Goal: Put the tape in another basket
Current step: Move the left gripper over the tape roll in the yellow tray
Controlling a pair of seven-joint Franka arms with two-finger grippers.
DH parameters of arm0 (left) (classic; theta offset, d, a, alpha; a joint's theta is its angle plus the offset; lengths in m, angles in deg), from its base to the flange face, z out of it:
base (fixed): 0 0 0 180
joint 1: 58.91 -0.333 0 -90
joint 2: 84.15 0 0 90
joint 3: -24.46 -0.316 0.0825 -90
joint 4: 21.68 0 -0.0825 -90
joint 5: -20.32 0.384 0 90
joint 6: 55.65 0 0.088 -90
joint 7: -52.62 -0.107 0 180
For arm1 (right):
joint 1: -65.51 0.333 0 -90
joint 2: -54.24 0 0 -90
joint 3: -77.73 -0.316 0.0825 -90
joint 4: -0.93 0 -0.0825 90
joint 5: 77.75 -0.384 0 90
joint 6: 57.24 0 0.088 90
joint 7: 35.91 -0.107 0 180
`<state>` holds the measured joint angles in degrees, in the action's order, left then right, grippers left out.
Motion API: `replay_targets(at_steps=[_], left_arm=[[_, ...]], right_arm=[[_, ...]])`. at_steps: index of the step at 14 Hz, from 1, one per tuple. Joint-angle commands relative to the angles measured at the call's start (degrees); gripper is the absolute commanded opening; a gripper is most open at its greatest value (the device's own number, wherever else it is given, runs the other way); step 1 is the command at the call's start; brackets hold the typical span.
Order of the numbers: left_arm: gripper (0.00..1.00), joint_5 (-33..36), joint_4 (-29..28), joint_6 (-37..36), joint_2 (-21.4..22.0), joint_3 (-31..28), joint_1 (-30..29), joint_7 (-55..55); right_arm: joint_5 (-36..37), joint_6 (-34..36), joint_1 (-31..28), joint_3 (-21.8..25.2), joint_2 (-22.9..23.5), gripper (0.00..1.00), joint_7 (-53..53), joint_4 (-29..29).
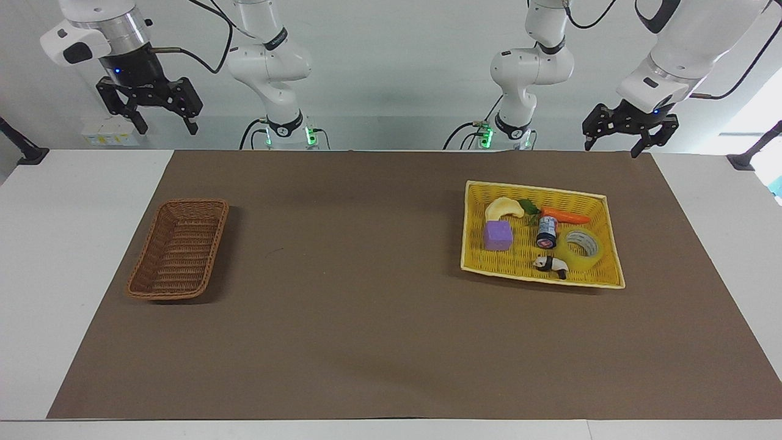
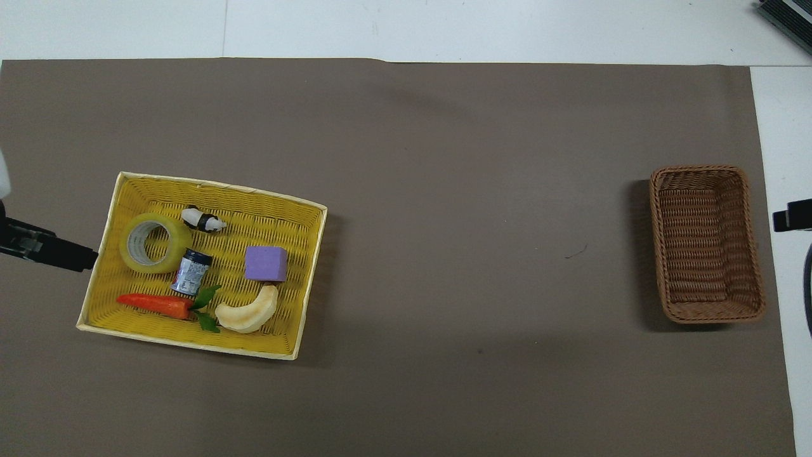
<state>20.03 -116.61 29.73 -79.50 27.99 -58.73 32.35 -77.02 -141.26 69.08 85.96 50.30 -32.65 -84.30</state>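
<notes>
Yellow translucent tape (image 1: 581, 245) lies flat in the yellow tray (image 1: 602, 198), at the tray's end toward the left arm, touching or just beside the dark jar (image 1: 547, 231) and the panda figure (image 1: 550, 264). Also in the tray: carrot (image 1: 565, 216), purple block (image 1: 498, 235), banana piece (image 1: 503, 208). Brown wicker basket (image 1: 179, 249) sits empty, well apart, toward the right arm's end of the table. Left gripper (image 1: 618, 137) is up in the air near the tray, jaws spread, holding nothing. Right gripper (image 1: 150, 111) waits high near the basket's end, jaws also spread and empty. Judgement: task not started; pick not yet made. Risks: the tape is crowded by the jar and panda, so a finger coming down outside the roll could knock the jar over or drag the panda. A grasp across the smooth outer wall may slip; one finger through the core looks safer. The tray wall close by limits finger room at that end. The carry to the basket is long, possibly needing a handover, where a drop could occur.
</notes>
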Motion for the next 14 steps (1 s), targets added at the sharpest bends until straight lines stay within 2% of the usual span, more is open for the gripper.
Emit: replay_targets(at_steps=[1, 8, 13, 14], left_arm=[[1.00, -0.6, -5.9, 5.2, 1.5, 0.2, -0.7, -8.0], [1.00, -0.6, -15.5, 18.1, 1.1, 0.1, -3.0, -20.5], [1.00, -0.5, -23.4, 24.7, 1.3, -0.1, -4.1, -21.7], [1.00, -0.5, -24.2, 26.6, 1.1, -0.1, -4.9, -25.1]], right_arm=[[-1.1, 0.3, -0.7, -0.4, -0.9, 1.00, 1.4, -0.7], [-1.1, 0.3, -0.7, -0.4, -0.9, 1.00, 1.4, -0.7], [-1.1, 0.3, -0.7, -0.4, -0.9, 1.00, 1.4, -0.7], [-1.1, 0.3, -0.7, -0.4, -0.9, 1.00, 1.4, -0.7]])
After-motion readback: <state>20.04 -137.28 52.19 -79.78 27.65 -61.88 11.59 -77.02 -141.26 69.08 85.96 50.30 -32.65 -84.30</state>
